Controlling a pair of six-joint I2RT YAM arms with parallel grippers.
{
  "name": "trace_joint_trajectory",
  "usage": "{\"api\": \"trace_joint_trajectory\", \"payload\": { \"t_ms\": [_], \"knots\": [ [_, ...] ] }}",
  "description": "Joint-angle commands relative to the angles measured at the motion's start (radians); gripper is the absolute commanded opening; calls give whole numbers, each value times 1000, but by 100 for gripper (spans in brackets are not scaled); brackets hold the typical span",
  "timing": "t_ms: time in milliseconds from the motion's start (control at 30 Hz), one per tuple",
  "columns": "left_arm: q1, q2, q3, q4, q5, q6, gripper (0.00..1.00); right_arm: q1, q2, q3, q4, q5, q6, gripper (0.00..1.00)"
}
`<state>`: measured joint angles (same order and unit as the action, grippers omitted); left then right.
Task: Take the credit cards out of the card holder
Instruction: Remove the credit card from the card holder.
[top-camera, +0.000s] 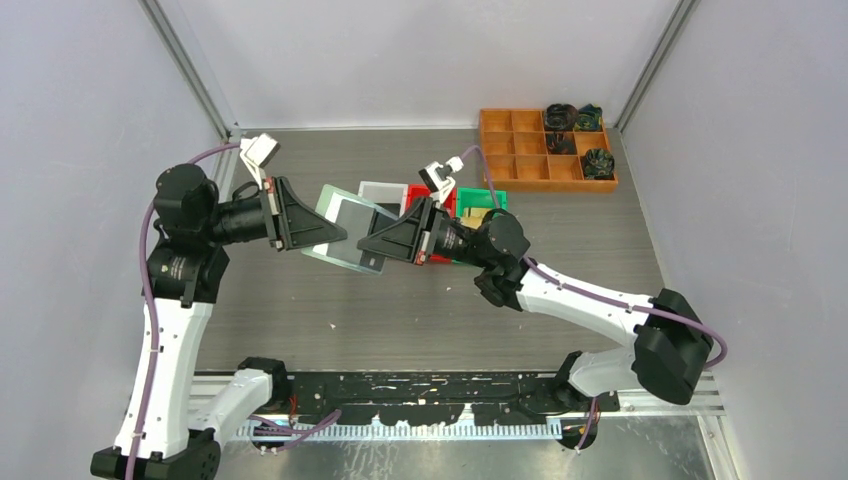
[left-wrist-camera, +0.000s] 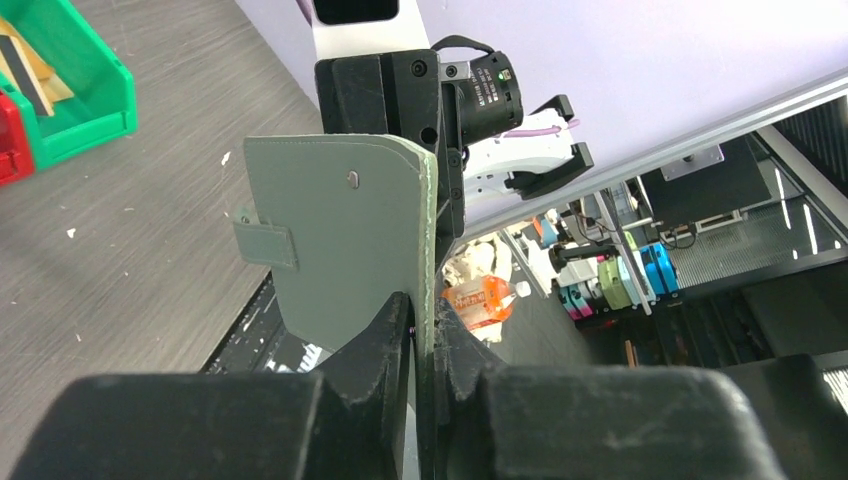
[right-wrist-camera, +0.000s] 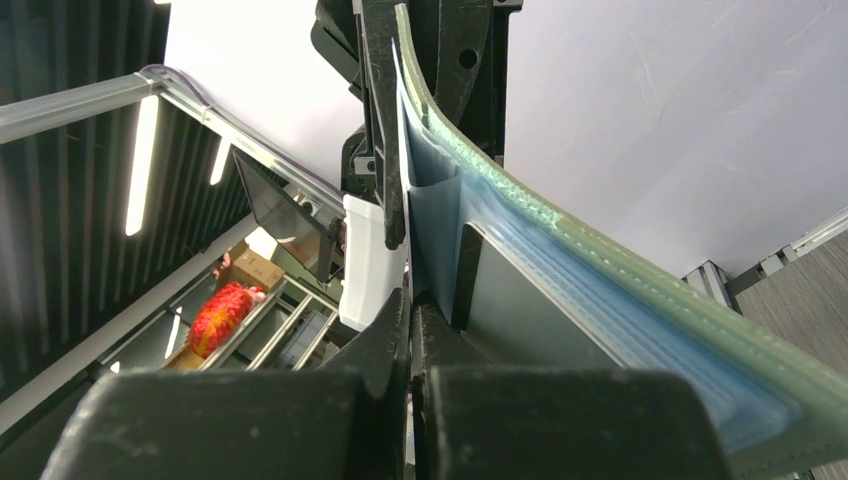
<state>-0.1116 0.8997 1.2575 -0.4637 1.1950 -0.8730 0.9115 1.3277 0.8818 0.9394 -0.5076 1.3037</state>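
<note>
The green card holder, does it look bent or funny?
Yes. The card holder is off the table, pinched between the left gripper and the right gripper, and it bows in a curve instead of lying flat. A few white specks dot the table.

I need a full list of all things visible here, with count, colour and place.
table: one, dark grey, under everything
card holder: one, mint green, held in the air
white bin: one, white, behind card holder
red bin: one, red, right of white bin
green bin: one, green, right of red bin
credit cards: at least two visible, gold, inside green bin
tray: one, orange, table's far right
dark bundles: four, black, in tray compartments
left gripper: one, black, shut on card holder
right gripper: one, black, shut on card holder
</note>
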Motion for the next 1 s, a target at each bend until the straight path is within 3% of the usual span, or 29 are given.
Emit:
{"api": "trace_joint_trajectory", "payload": {
  "t_ms": [0, 167, 233, 500, 967],
  "knots": [
    [13, -27, 18, 129, 46, -56, 9, 0, -55, -18, 32, 4, -19, 1],
    [13, -31, 14, 130, 37, -56, 0, -1, -37, 17, 38, -5, -9, 28],
    [13, -32, 17, 129, 40, -58, 0, -2, -27, 36, 49, -3, 5, 31],
    [15, -37, 18, 140, 46, -72, 0, -59, 45, 54, 266, 30, 170, 29],
    [20, -33, 23, 144, 43, -70, 0, -60, 39, 51, 294, 2, 186, 9]
  ]
}}
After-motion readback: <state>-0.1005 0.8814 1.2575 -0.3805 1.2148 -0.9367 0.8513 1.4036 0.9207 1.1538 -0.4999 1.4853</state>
